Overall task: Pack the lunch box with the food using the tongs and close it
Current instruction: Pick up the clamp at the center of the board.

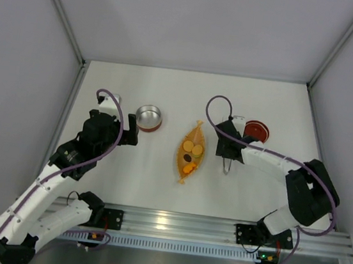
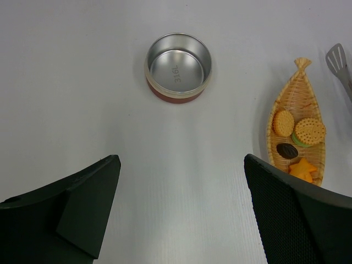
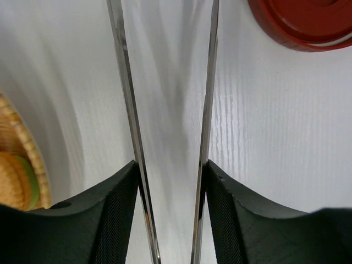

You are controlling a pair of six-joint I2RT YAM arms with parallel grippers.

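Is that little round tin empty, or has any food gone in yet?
Empty. The lunch box shows only bare shiny metal inside; the food all lies on the orange tray.

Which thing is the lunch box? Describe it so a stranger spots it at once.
On the white table, look left of the orange leaf-shaped tray in the middle. The lunch box is the small round open tin there. Its shiny silver inside and red wall set it apart from the flat red lid right of the tray.
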